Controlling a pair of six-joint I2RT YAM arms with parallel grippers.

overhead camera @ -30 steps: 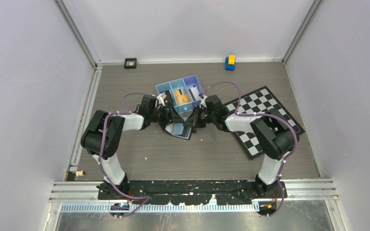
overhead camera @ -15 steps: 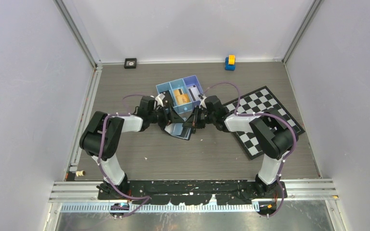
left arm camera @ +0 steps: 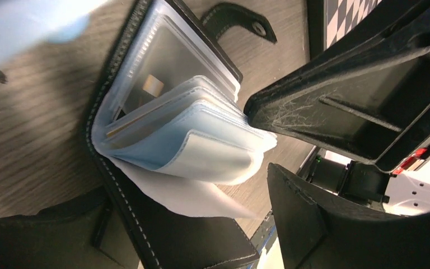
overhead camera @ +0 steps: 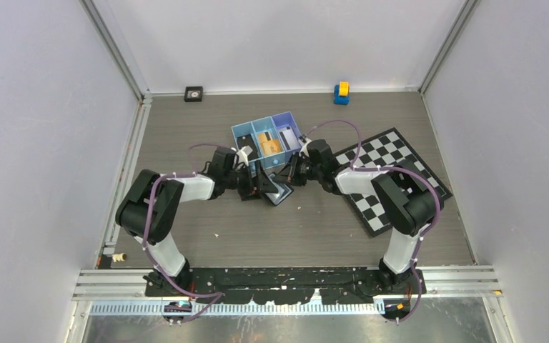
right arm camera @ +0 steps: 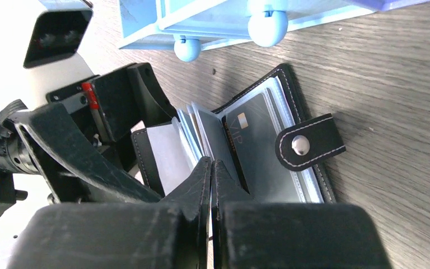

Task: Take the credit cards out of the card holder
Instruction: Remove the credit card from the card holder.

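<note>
Right wrist: closed right hand [right arm camera: 210, 167] at open card holder [right arm camera: 269, 159]

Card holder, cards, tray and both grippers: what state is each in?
card holder: open, strap unfastened, sleeves fanned
dark card: inside a sleeve
orange card: in blue tray, middle compartment
left gripper: open at the sleeves
right gripper: shut, tips at sleeves

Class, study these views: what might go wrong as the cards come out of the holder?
The right gripper is shut at the fanned sleeves; it may drag a sleeve, not the dark card. The left gripper is open, so the holder may lift or slide.
</note>
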